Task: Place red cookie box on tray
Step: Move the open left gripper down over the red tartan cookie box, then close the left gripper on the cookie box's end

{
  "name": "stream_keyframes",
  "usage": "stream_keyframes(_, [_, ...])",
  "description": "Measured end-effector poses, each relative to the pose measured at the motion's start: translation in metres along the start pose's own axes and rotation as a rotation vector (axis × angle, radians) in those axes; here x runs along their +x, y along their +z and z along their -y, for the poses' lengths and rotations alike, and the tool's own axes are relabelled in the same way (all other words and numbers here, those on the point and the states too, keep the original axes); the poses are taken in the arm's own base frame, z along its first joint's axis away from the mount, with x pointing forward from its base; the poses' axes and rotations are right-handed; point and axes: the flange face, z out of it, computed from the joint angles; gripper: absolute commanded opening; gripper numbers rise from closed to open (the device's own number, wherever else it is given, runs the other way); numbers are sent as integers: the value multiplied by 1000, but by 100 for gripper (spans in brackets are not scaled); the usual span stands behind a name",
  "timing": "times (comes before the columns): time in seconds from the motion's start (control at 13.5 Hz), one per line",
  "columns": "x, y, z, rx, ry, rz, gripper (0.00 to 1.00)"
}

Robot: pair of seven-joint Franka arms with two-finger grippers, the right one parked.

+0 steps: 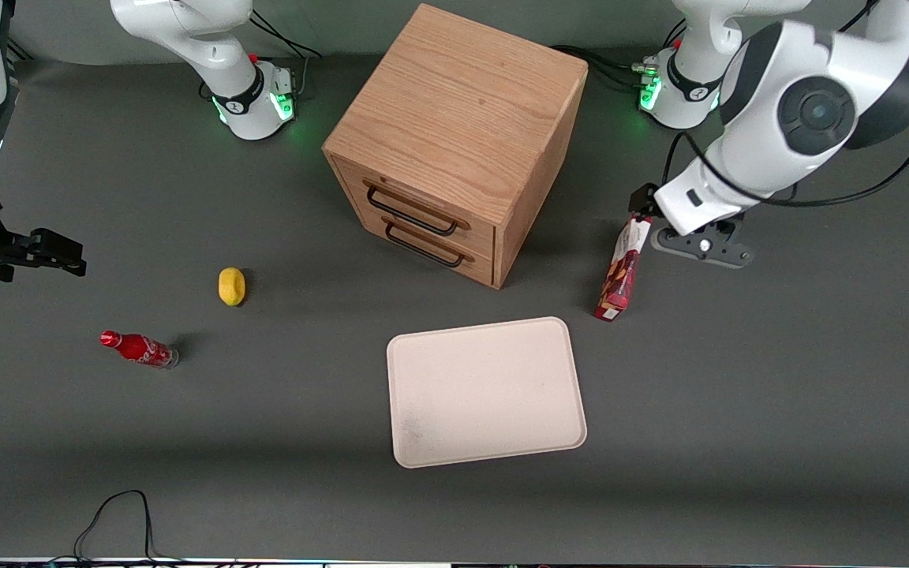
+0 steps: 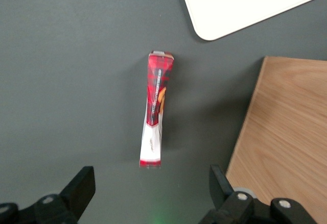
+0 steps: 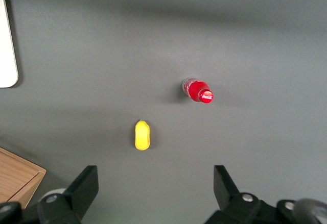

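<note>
Above the white-label end of the red cookie box (image 2: 155, 115) hangs the left arm's gripper (image 2: 150, 191), its two fingers (image 2: 80, 187) spread wide apart with nothing between them. The wrist view shows the box lying on the bare desk (image 2: 66, 81) under the gap between the fingers, clear of both, its long axis running away from the gripper and its label end the nearer one. From the front the box (image 1: 622, 270) reaches from just under the gripper (image 1: 644, 207) toward the camera, slightly slanted.

Just past the box's red end, nearer the front camera and a little toward the parked arm's end of the desk, lies the cream-white tray (image 1: 486, 390); box and tray are near but apart, and only a rounded corner of the tray (image 2: 240, 2) shows from the wrist. Beside the gripper, toward the parked arm, stands the wooden drawer cabinet (image 1: 454, 142), with two dark handles on its front, apart from the box.

Well away toward the parked arm's end of the desk lie a yellow lemon (image 1: 231, 285) and a small red soda bottle (image 1: 139, 349), apart from each other.
</note>
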Motion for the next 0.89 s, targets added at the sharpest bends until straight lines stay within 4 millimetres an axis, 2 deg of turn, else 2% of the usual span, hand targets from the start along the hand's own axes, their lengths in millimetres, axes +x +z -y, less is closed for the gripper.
stream_keyframes(0.22, [-4, 78, 9, 2, 56, -58, 99])
stream_keyframes(0.44, [2, 130, 10, -12, 82, -72, 99])
stream_keyframes(0.67, [3, 170, 7, -21, 110, -83, 99])
stream_keyframes(0.89, [-2, 190, 8, -23, 122, -82, 99])
